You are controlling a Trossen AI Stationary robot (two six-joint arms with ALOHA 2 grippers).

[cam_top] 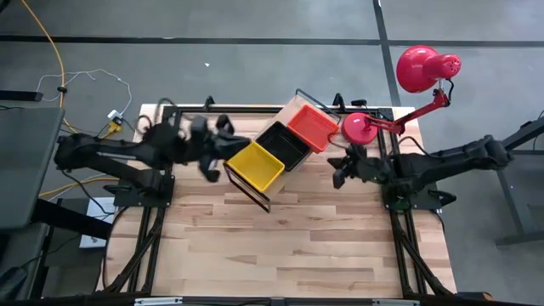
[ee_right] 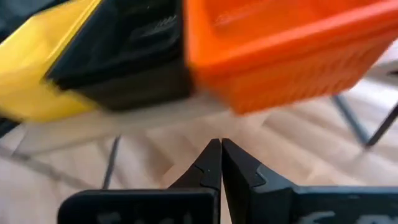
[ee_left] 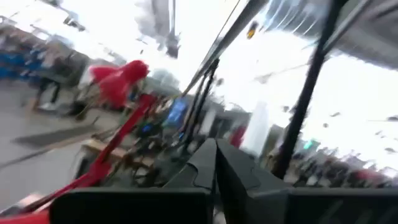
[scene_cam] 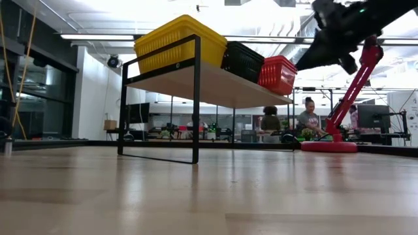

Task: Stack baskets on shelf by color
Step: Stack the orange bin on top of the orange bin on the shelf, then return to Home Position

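The shelf (cam_top: pixel 291 109) stands slantwise at the middle of the table's far half, resting on its black wire frame (scene_cam: pixel 195 98). Side by side on its board sit a yellow basket (cam_top: pixel 255 165), a black basket (cam_top: pixel 283 144) and an orange basket (cam_top: pixel 313 126). My left gripper (cam_top: pixel 219 151) hovers shut just left of the yellow basket, tipped upward. In its own wrist view its fingers (ee_left: pixel 216 163) meet on nothing. My right gripper (cam_top: pixel 340 175) is shut and empty, right of the shelf and pointing toward it; the baskets (ee_right: pixel 273 56) lie ahead of its fingertips (ee_right: pixel 221 163).
A red desk lamp, head (cam_top: pixel 425 66) raised over its round base (cam_top: pixel 361 129), stands on the table just right of the shelf's orange end, close to my right arm. Bare wooden tabletop (cam_top: pixel 289 246) fills the near half. People sit in the room beyond (scene_cam: pixel 307 117).
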